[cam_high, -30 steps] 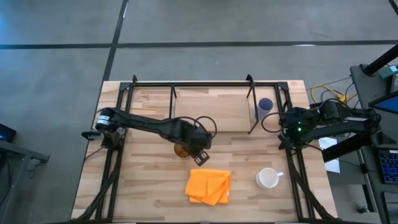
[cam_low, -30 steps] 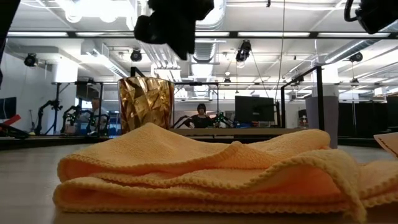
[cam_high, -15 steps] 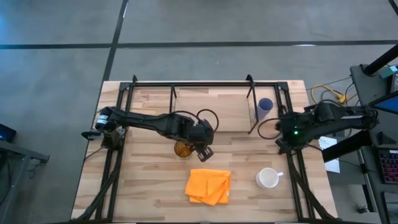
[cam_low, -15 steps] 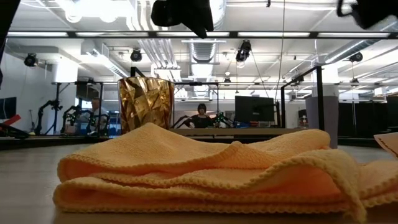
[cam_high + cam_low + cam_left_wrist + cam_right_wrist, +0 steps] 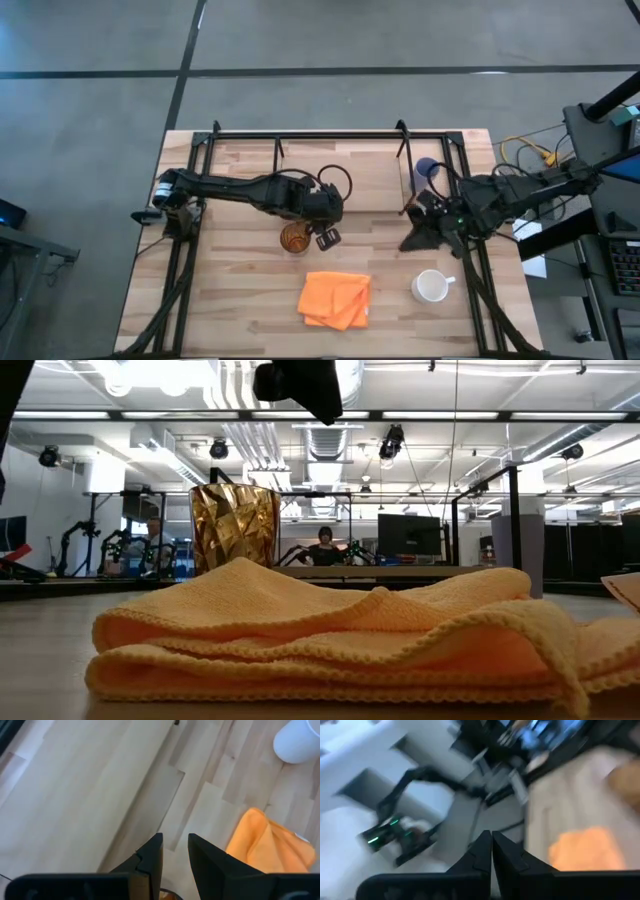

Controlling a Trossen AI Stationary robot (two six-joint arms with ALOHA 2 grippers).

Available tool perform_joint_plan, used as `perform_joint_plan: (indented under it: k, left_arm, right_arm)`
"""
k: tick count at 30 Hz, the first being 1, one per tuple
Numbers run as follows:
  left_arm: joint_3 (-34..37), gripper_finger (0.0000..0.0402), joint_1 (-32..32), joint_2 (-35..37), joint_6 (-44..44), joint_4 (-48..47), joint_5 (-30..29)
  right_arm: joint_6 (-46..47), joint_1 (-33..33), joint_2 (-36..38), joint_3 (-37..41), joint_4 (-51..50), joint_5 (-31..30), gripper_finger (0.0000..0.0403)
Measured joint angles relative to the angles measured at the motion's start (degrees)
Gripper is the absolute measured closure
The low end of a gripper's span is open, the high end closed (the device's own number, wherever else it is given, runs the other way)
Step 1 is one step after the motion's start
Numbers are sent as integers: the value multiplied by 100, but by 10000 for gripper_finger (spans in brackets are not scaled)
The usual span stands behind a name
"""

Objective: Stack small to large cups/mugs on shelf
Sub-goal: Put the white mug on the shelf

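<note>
High view: the left pincer [image 5: 327, 238] was seen just beside the amber-brown faceted translucent tumbler [image 5: 294, 239], on the side toward the right arm, the tumbler standing upright on the pale wood surface [image 5: 240, 300]. The right pincer [image 5: 415, 241] hung between the pale blue-lavender cup [image 5: 427, 168], by the thin black-rod shelf [image 5: 300, 136], and the white handled mug [image 5: 432, 287]; the mug was judged nearer the right arm, the tumbler nearer the left. The folded orange cloth [image 5: 336, 299] lay between tumbler and mug.

Low view: the tumbler [image 5: 235, 527] stood behind the cloth [image 5: 330, 635], a dark pincer part above it.

Left wrist view: fingers [image 5: 150, 862] were slightly spread, pinching nothing; the mug [image 5: 299, 740] and cloth [image 5: 267, 845] lay ahead.

Right wrist view: fingers [image 5: 482, 852] were pressed together, empty; the cloth [image 5: 582, 851] blurred beyond.
</note>
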State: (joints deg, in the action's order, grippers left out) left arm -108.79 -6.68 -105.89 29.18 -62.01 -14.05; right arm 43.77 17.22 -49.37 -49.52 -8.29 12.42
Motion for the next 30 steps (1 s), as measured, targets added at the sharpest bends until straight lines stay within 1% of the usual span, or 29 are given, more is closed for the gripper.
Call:
perform_joint_plan:
  k: [3,6,9,11,13,15,16,18,21,23,25,27,30]
  left_arm:
    - [0,324,76,34,-44,-16,1]
    - [0,324,140,84,-281,-11,-10]
    - [0,324,219,105,-413,-14,-23]
    - [0,324,267,105,-454,-16,-30]
    - [0,324,318,105,-459,-23,-35]
    - [0,324,351,105,-466,-34,-39]
    - [0,324,365,105,-466,-40,-39]
    - [0,324,370,105,-466,-85,-39]
    - [3,324,372,105,-466,-183,-39]
    - [7,324,372,105,-466,-247,-39]
    - [7,324,372,105,-465,-301,-39]
    - [7,324,372,105,-452,-378,-39]
    - [7,324,372,105,-419,-406,-39]
  right_arm:
    - [-701,1,51,0,-9,-571,394]
    - [-1809,-29,174,0,151,-1071,394]
    - [-2875,-112,308,-34,607,-1265,394]
    - [-3444,-174,320,-318,629,-1268,394]
    - [-3920,-199,276,-784,339,-1267,394]
    - [-4234,-197,118,-1407,-229,-1267,394]
    - [-4295,-197,18,-1737,-738,-1269,394]
    - [-4210,-184,-264,-2411,-1947,-1274,394]
    - [-3469,-128,-833,-3277,-3979,-1360,394]
    - [-2821,-23,-1240,-3654,-5241,-1378,394]
    - [-2195,164,-1619,-3841,-6232,-1378,394]
    - [-1654,393,-1876,-3877,-6665,-1375,394]
    - [-765,758,-2108,-3782,-6964,-1359,394]
